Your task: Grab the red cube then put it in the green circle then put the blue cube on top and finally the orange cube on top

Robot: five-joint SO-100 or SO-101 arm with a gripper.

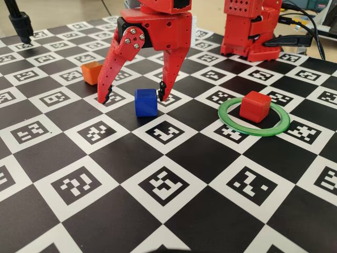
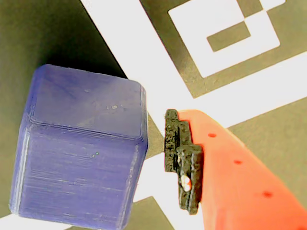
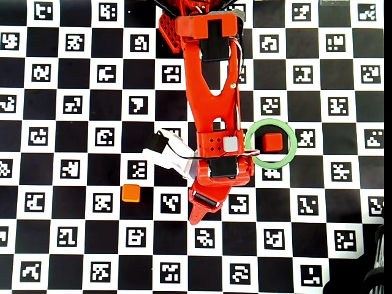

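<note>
Red plastic fingers of the end effector (image 1: 135,98) hang spread wide, tips low near the desk (image 1: 174,221), holding nothing. The blue cube (image 1: 146,101) sits on the desk between them. It is close to one finger and farther from the other. In the wrist view the blue cube (image 2: 79,146) is just beside the black pad of one finger (image 2: 183,163), with a thin gap showing.

What could go wrong? I think the near finger could bump the cube first and push or turn it, because the cube is not in the middle. Then the fingers might pinch a corner and the cube could slip out. Later, the blue cube could slide off the red cube (image 1: 255,106) if it lands crooked.

Counting: one red cube, already inside the green circle (image 1: 231,123). One blue cube. One orange cube (image 1: 91,73), waiting by itself, well away from the circle. One green circle. One arm.
</note>
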